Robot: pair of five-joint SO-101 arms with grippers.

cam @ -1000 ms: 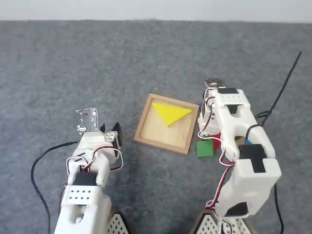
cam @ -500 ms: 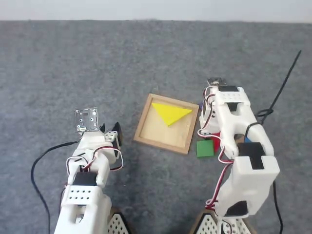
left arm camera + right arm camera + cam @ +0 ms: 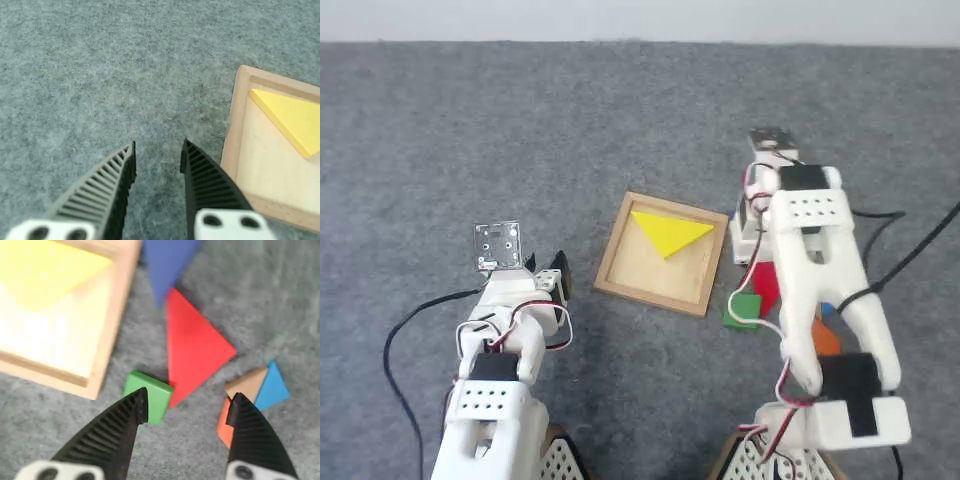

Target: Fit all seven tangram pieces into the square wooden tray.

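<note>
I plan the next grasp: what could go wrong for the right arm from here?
1. The green square and the orange piece lie by the tips of the open right jaws, beside the red triangle; closing may shove them.
2. The pieces lie flat, so one may slip.

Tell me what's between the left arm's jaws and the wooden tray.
Bare grey carpet, as the left wrist view shows: nothing else lies between the left gripper and the wooden tray.
</note>
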